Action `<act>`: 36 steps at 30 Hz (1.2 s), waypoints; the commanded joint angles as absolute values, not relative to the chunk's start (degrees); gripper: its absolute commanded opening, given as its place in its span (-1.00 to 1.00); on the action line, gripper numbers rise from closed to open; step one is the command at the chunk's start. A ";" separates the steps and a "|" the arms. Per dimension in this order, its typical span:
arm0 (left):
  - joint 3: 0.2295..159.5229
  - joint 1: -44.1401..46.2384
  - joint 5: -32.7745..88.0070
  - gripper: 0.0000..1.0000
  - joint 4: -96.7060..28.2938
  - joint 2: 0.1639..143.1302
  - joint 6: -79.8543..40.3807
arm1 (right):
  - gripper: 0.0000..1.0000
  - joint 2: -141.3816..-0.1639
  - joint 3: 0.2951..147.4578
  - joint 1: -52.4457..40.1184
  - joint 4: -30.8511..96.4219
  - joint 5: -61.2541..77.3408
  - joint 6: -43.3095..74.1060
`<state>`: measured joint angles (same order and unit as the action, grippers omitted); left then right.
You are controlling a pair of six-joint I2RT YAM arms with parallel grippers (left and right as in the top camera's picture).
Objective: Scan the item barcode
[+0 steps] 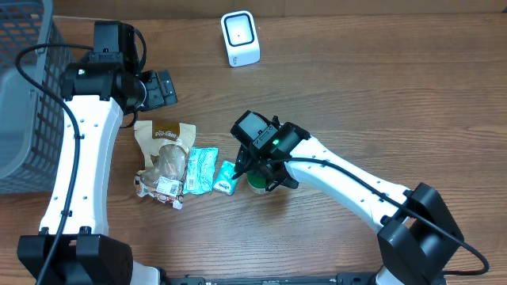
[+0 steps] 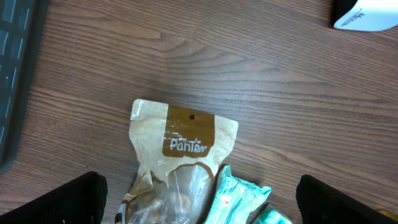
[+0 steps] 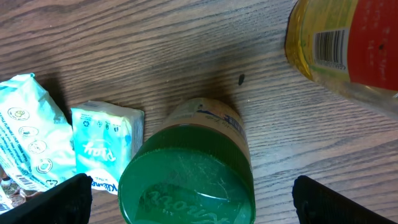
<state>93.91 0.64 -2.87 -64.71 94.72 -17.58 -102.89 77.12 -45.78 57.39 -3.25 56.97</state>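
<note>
Jar [image 3: 186,171] is sitting between the right gripper's [image 3: 193,202] open fingers [image 3: 348,205]; sachet [image 3: 102,146] just beside one finger could be getting pinched too.

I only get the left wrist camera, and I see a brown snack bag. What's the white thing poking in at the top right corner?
Observer: From overhead it looks like a small white scanner, standing alone at the far side of the table.
Operator: Where's the other arm?
Observer: The right claw is open and hangs over a jar with a green lid.
Operator: Does anything show a barcode?
Observer: Yes. In the right wrist view, a yellow bottle with a red label near that jar shows one.
</note>
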 commanded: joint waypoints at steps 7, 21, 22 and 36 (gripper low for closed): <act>94.65 0.51 -3.40 0.99 -64.49 94.39 -16.71 | 0.93 -106.45 76.82 -47.20 56.77 -4.45 56.97; 94.65 0.51 -3.40 0.99 -64.49 94.39 -16.71 | 0.86 -109.71 76.82 -48.27 55.75 -7.81 55.27; 94.65 0.51 -3.40 0.99 -64.51 94.39 -16.71 | 0.86 -110.26 76.82 -48.27 55.75 -7.68 55.27; 94.65 0.51 -3.40 0.99 -64.49 94.39 -16.71 | 0.65 -112.09 76.88 -48.21 55.24 -7.70 53.54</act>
<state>93.91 0.64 -2.87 -64.71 94.72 -17.58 -112.25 77.08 -48.07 54.89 -6.87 53.93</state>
